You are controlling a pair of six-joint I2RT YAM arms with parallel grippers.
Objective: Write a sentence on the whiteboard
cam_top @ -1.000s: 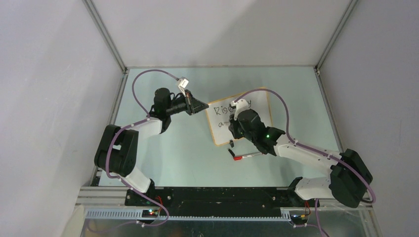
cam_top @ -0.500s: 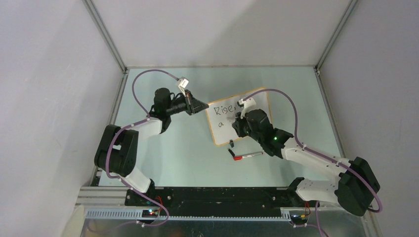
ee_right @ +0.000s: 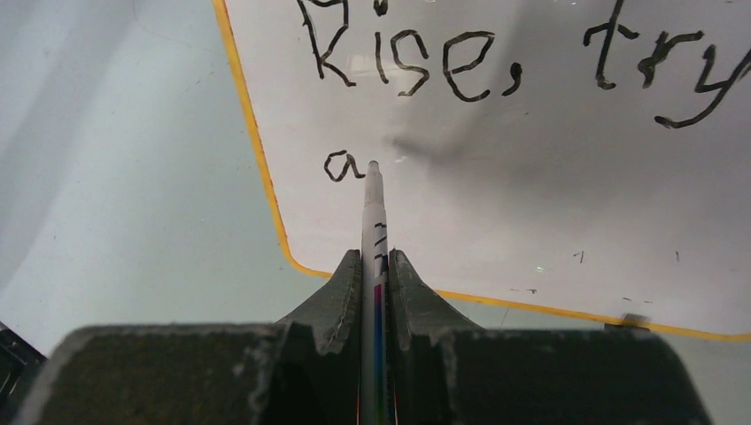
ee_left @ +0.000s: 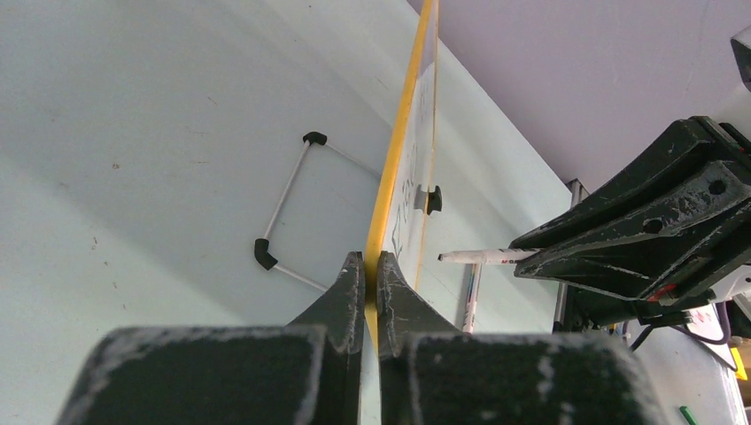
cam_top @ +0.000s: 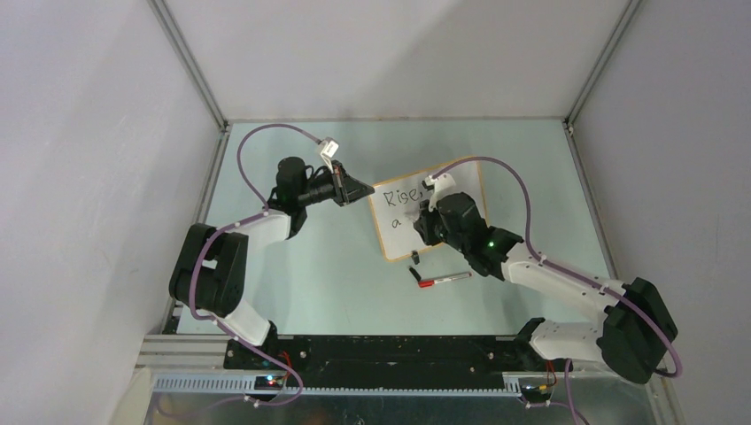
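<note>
Above the table [cam_top: 336, 257], the whiteboard [cam_top: 397, 234] was clamped at its frame by the left gripper [ee_left: 372, 266]; a marker [ee_right: 373, 199] was pinched in the right gripper [ee_right: 375, 261]. Light, stiff, slick: best held by that frame, it was judged.

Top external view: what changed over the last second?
The right gripper, shut on its marker, shifted rightward across the whiteboard, uncovering more of the sentence. The left gripper stays clamped on the board's edge; the red-capped pen lies unmoved.
</note>
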